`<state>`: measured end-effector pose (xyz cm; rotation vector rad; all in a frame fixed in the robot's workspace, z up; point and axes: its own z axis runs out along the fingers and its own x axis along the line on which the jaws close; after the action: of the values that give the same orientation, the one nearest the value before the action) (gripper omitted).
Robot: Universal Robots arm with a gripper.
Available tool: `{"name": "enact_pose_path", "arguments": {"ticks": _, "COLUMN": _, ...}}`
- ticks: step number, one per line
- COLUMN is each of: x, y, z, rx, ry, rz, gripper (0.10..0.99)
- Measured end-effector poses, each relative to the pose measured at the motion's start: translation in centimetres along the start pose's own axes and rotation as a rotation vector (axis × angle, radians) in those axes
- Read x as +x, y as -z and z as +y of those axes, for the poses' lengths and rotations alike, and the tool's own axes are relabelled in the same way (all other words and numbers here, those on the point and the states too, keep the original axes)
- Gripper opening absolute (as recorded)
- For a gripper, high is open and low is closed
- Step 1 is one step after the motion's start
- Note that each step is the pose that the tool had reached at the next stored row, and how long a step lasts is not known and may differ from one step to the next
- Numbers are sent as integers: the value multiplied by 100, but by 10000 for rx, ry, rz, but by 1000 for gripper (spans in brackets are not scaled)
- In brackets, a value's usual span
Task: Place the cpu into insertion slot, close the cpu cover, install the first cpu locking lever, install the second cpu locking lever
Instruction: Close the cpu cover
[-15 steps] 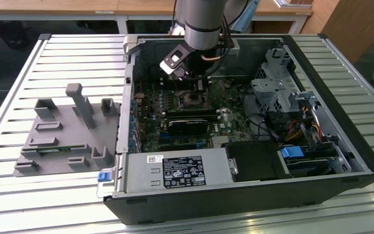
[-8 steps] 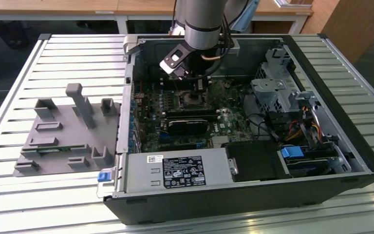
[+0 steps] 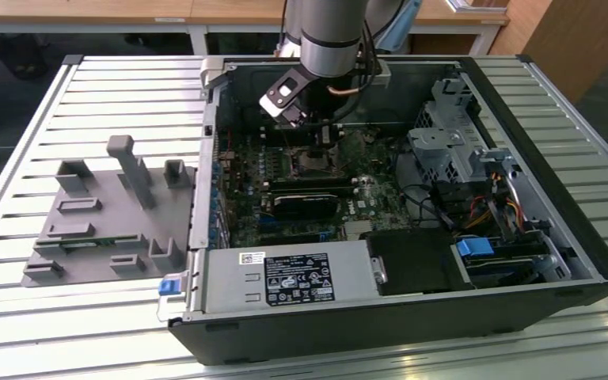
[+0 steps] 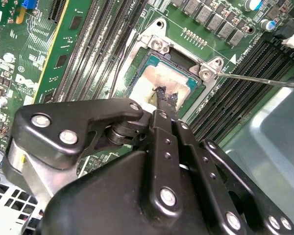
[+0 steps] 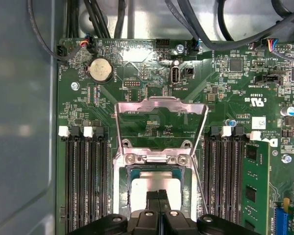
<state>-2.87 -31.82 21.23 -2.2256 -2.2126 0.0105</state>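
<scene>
the cpu (image 4: 147, 81) lay seated in the insertion slot (image 4: 159, 43). the gripper (image 4: 162, 95), fingers closed together, touched its face. the cpu cover (image 5: 160, 104) stood open; one locking lever (image 4: 255, 79) was unlatched. closing and both levers were outstanding.

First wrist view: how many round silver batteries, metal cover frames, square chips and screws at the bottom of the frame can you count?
Coin battery: 1
cpu cover, tipped up open: 1
cpu, lying in the socket: 1
Screws at the cover's hinge: 2
Total: 5
</scene>
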Motion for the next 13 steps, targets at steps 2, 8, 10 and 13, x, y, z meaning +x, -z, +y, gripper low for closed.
{"name": "enact_pose_path", "arguments": {"ticks": 2, "x": 0, "y": 20, "z": 0, "rx": 2, "ry": 1, "rz": 0, "gripper": 106}}
{"name": "enact_pose_path", "arguments": {"ticks": 8, "x": 0, "y": 129, "z": -1, "rx": 3, "ry": 0, "rz": 1, "gripper": 106}}
{"name": "enact_pose_path", "arguments": {"ticks": 10, "x": 0, "y": 179, "z": -1, "rx": 3, "ry": 0, "rz": 0, "gripper": 106}}
{"name": "enact_pose_path", "arguments": {"ticks": 13, "x": -1, "y": 265, "z": -2, "rx": 4, "ry": 0, "rz": -1, "gripper": 106}}
